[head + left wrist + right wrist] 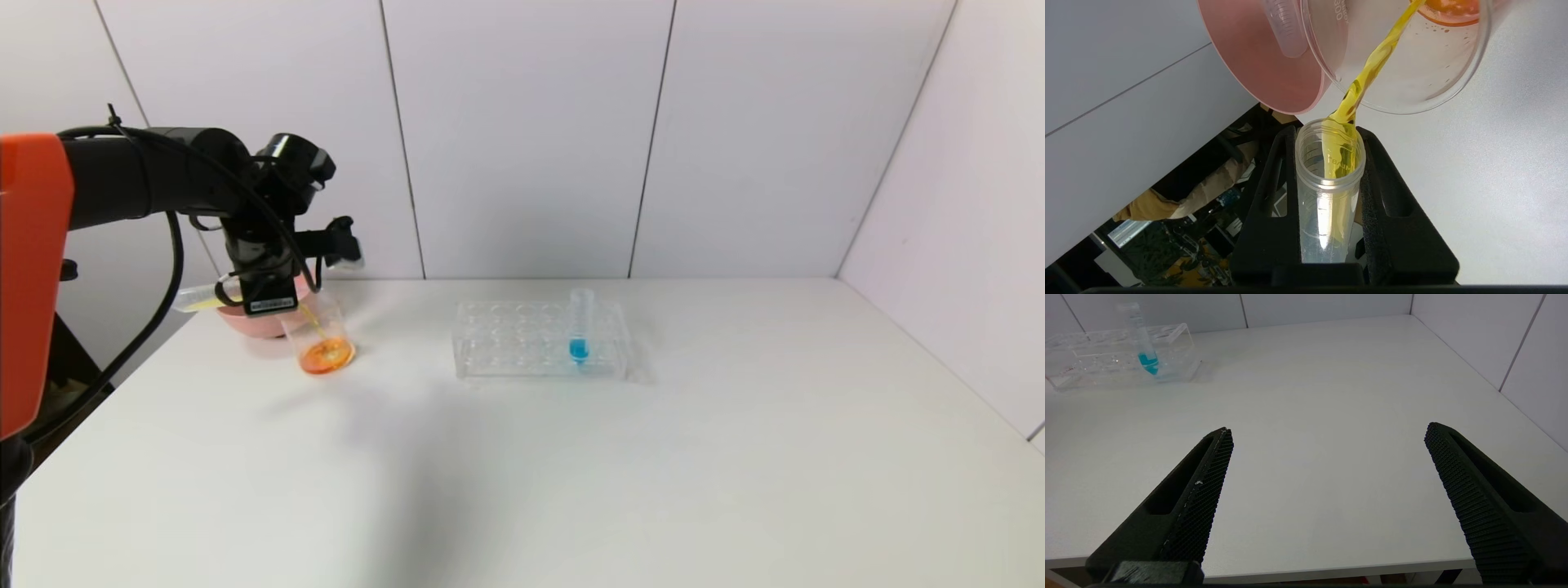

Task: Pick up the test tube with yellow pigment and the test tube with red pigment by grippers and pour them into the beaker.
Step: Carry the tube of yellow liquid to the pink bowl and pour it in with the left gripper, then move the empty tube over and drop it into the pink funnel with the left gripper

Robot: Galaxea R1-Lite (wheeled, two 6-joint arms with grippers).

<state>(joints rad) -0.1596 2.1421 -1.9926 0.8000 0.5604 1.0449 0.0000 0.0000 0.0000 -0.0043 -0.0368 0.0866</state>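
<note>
My left gripper [273, 300] is shut on the test tube with yellow pigment [196, 298] and holds it tilted, mouth down, over the beaker [322, 331]. In the left wrist view the tube [1327, 204] sits between both black fingers [1274, 196], and a yellow stream [1372, 65] runs from its mouth into the beaker [1433, 61]. Orange liquid lies in the beaker's bottom. No tube with red liquid is in view. My right gripper [1329, 430] is open and empty above the table's front edge, out of the head view.
A pink bowl [245, 325] stands right behind the beaker; an empty clear tube [1286, 28] lies in it. A clear tube rack [522, 339] at mid-table holds a tube with blue liquid [580, 327]. The rack also shows in the right wrist view [1098, 355].
</note>
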